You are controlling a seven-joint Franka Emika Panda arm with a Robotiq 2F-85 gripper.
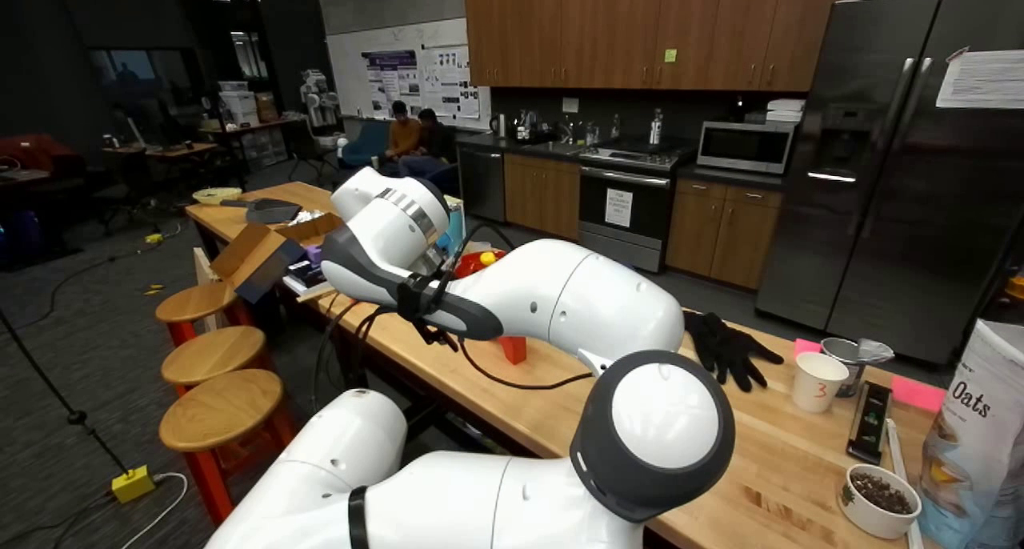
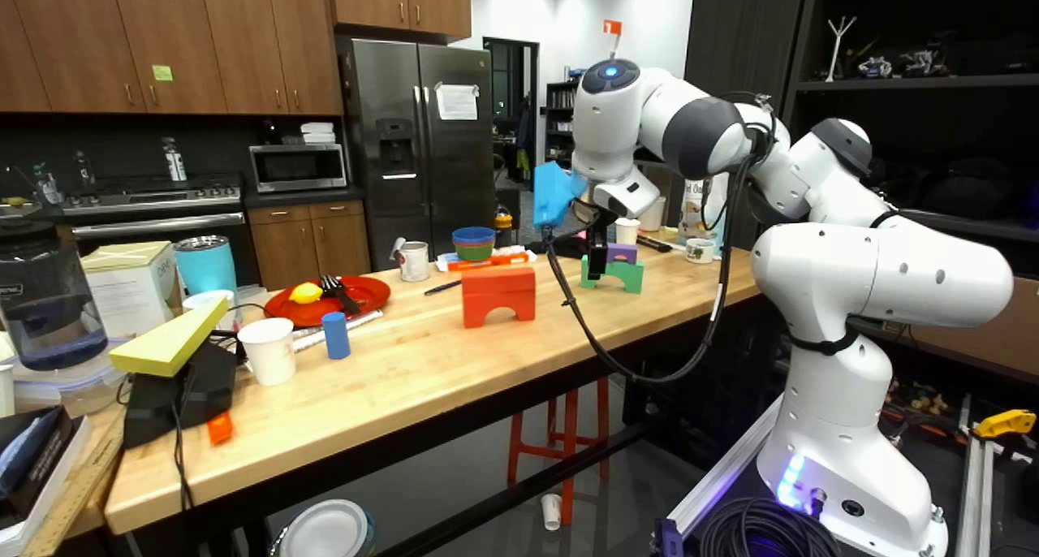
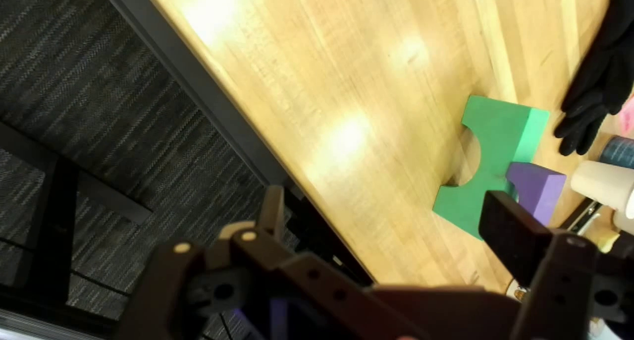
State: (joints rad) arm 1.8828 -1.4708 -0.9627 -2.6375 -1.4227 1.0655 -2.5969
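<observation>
So the white robot arm with dark grey joints (image 2: 698, 139) is bunched up pretty high: its base (image 2: 844, 459) stands upright off one long edge of the pale wood-topped bench (image 2: 406, 378), the shoulder bulges out on the opposite side of the base from the hand, and the forearm reaches back over the top, wrist bent so the hand hangs down. A droopy black cable (image 2: 649, 379) loops below the wrist, across that same long edge in an exterior view. The black two-finger gripper (image 3: 391, 216) is spread wide, big gap between the tips, holding nothing. In the wrist view the bench's robot-side edge runs diagonally between the fingertips, and one tip overlaps the chunky green arch block (image 3: 495, 154), so can't tell if they're touching. The green arch stands on its legs, well in from that edge, with a smaller purple block (image 3: 532, 186) sitting on top. On the far side of it from the robot-side edge there's a bunched black fabric glove (image 3: 599, 77), and near that a white paper cup marked 3 (image 1: 818, 385). Going along the bench the other way you get an upright red arch block (image 2: 499, 285), then a round red plate (image 2: 369, 293).
</observation>
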